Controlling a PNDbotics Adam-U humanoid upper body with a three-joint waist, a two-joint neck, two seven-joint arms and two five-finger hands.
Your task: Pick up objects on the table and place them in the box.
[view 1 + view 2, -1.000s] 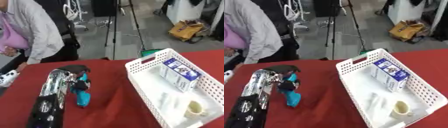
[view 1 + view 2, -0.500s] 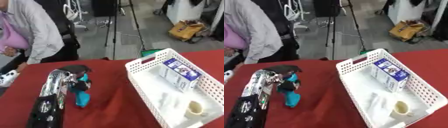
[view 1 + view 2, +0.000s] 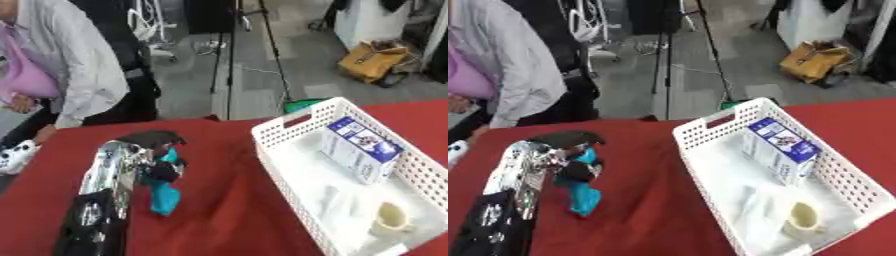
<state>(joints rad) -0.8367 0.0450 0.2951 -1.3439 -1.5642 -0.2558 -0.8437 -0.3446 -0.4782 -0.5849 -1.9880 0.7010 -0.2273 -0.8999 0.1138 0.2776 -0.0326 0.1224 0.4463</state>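
A teal object (image 3: 164, 199) lies on the red tablecloth left of centre, its lower end on the cloth. My left hand (image 3: 157, 167) comes in from the lower left on a silver and black forearm. Its black fingers are curled round the teal object's upper part. To the right stands the white slotted box (image 3: 282, 131). Inside it are a blue and white carton (image 3: 359, 149), a cream cup (image 3: 390, 218) and a pale see-through piece (image 3: 337, 200). My right hand shows in neither view.
A white controller (image 3: 16, 156) lies at the table's left edge. Close behind the far left of the table stands a person (image 3: 66, 70). A black tripod (image 3: 232, 55) and a yellow bag (image 3: 374, 61) are on the floor beyond. Bare red cloth (image 3: 223, 200) separates the hand from the box.
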